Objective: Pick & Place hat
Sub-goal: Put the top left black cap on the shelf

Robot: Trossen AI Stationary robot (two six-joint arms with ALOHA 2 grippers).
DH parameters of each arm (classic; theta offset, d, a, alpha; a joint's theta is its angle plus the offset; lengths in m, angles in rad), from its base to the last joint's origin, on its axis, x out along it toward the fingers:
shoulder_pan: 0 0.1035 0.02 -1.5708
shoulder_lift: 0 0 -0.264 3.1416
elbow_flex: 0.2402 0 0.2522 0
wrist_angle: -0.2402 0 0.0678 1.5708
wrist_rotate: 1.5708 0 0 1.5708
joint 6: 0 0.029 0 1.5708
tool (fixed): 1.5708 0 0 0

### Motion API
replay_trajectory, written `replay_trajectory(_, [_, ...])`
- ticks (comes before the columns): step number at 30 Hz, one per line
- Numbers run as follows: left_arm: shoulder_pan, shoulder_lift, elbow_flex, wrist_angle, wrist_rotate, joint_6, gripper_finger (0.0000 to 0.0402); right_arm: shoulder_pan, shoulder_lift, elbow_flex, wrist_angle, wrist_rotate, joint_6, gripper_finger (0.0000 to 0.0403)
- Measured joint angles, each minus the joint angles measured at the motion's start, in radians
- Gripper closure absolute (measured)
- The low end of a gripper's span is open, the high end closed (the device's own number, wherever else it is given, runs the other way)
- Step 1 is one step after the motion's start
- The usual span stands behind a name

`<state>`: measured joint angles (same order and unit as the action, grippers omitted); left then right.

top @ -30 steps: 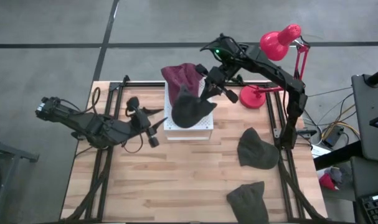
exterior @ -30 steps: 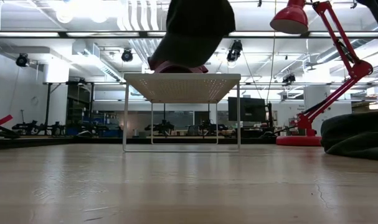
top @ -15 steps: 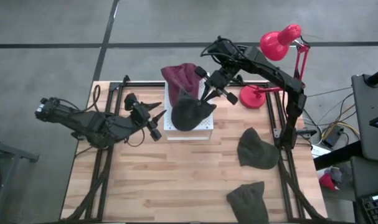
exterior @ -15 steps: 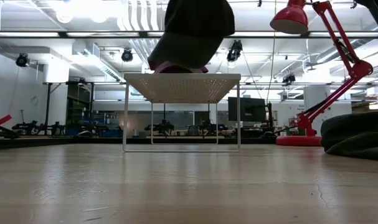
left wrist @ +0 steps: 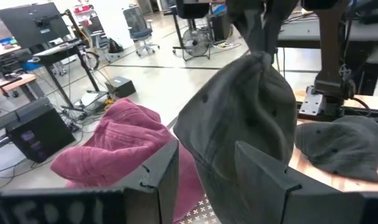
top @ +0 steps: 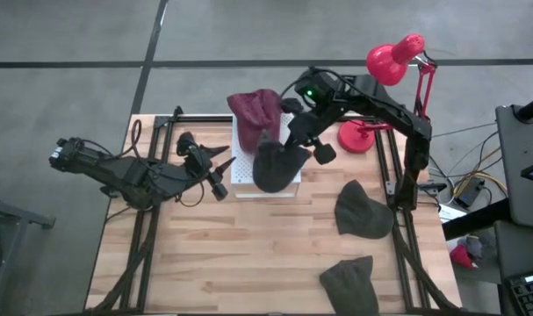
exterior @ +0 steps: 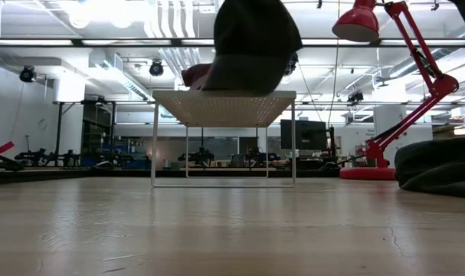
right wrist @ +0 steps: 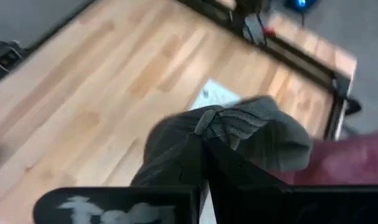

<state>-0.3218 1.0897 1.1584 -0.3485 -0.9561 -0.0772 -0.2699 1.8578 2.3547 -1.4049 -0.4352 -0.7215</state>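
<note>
Hat (top: 277, 163), dark grey, hangs pinched in the right gripper (top: 291, 140) over the near right part of the white rack (top: 241, 175) at the far middle of the table (top: 248, 254); the right fingers are closed tight on a fold of its crown. Compared with a second ago it has shifted right and sunk: in the low view its brim now lies along the rack's top, where before it hung clear above it. It sits just beside the maroon hat (top: 255, 110) already on the rack. The right gripper isn't letting go yet; next it carries the hat left toward the left gripper. The left gripper (top: 215, 168) waits left of the rack, fingers spread apart and holding nothing. Two more grey hats (top: 363, 211) lie on the table's right side.
</note>
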Motion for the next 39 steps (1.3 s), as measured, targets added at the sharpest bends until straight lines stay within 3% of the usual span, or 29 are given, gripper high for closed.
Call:
replay_trajectory(9, [0.0, 0.0, 0.0, -0.002, 0.061, -0.001, 0.025, 0.127, 0.008, 0.002, -0.081, 0.211, 0.093, 0.0394])
replay_trajectory(16, [0.0, 0.0, 0.0, -0.003, 0.077, -0.004, 0.025, 0.17, 0.005, 0.002, -0.072, 0.239, 0.132, 0.0394])
replay_trajectory(20, [0.0, 0.0, 0.0, -0.003, 0.083, -0.005, 0.025, 0.222, 0.004, 0.002, -0.052, 0.334, 0.127, 0.0394])
replay_trajectory(23, [0.0, 0.0, 0.0, -0.003, 0.102, -0.006, 0.025, 0.244, 0.003, 0.002, -0.04, 0.338, 0.096, 0.0394])
replay_trajectory(26, [0.0, 0.0, 0.0, -0.003, 0.112, -0.012, 0.025, 0.247, 0.002, 0.002, -0.017, 0.347, 0.095, 0.0394])
replay_trajectory(33, [0.0, 0.0, 0.0, 0.01, 0.137, -0.053, 0.025, 0.266, 0.001, 0.002, 0.069, 0.492, 0.087, 0.0394])
replay_trajectory(39, [0.0, -0.002, 0.042, 0.015, 0.126, 0.008, 0.025, 0.257, 0.001, 0.002, 0.227, 0.637, 0.07, 0.0394])
